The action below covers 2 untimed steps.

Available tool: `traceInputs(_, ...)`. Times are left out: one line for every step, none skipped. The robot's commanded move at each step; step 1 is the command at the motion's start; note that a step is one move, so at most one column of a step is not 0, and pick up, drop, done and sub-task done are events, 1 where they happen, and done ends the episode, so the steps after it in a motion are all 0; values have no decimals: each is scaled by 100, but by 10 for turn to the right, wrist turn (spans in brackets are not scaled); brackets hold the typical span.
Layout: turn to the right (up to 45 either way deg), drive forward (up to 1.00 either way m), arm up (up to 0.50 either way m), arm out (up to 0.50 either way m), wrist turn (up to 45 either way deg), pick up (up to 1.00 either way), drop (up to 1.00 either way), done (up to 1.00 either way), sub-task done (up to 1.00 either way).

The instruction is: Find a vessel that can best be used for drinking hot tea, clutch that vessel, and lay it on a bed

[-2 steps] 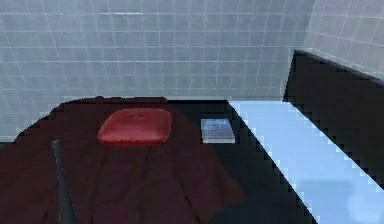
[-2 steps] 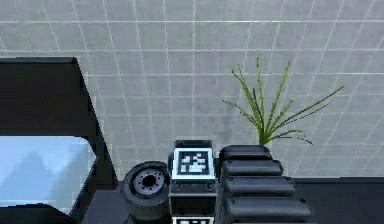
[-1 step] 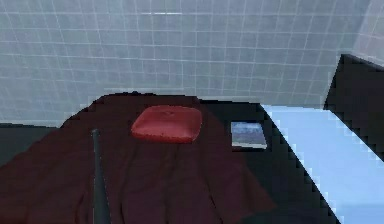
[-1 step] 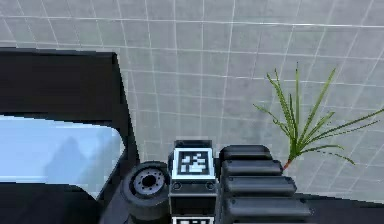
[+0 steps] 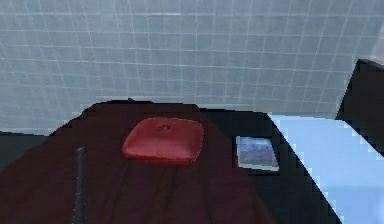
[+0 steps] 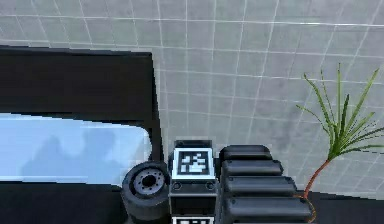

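light is soft and even in both views, no glare, no hot spots. forward view: tiled wall (image 5: 180, 45) is mid-bright. dark red blanket (image 5: 120, 175) reads very dark, so its folds barely separate. red cushion (image 5: 165, 140) has a faint sheen on top. pale blue surface (image 5: 330, 165) is the brightest patch. arm side view: plant (image 6: 335, 120) casts a soft grey shadow on the tiles to its left, and blotchy grey shadows lie on the pale surface. tile lines bow slightly toward the frame edges.

pale tiled wall (image 5: 200, 50), thin-leaved green plant (image 6: 331, 143) standing before it.
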Motion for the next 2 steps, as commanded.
traceInputs(-450, 0, 0, 0, 0, 0, 0, 0, 0)
traceInputs(-240, 0, 0, 0, 0, 0, 0, 0, 0)
